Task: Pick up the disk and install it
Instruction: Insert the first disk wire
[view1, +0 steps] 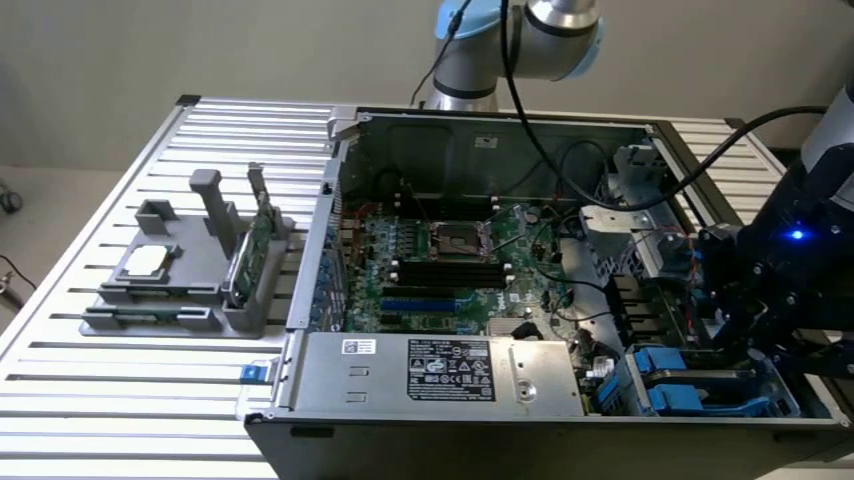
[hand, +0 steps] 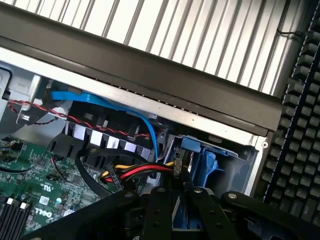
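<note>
The disk (hand: 206, 160) shows as a blue plastic carrier standing on edge in the drive bay at the open computer case's corner. My gripper (hand: 181, 182) reaches down into that bay, and its black fingers (hand: 162, 210) are drawn close together on the carrier's edge. The disk's metal body and label are hidden. In the exterior view the gripper (view1: 754, 330) hangs over the bay at the case's front right, and its black body hides part of the disk from sight.
Red, yellow and black cables (hand: 135, 172) and a blue cable (hand: 100, 100) run right beside the bay. More blue plastic parts (view1: 667, 372) sit in it. A grey holder (view1: 174, 285) on the exterior view's left carries a silver chip (view1: 144, 262) and a green card (view1: 247, 255). A keyboard (hand: 295, 140) lies outside the case.
</note>
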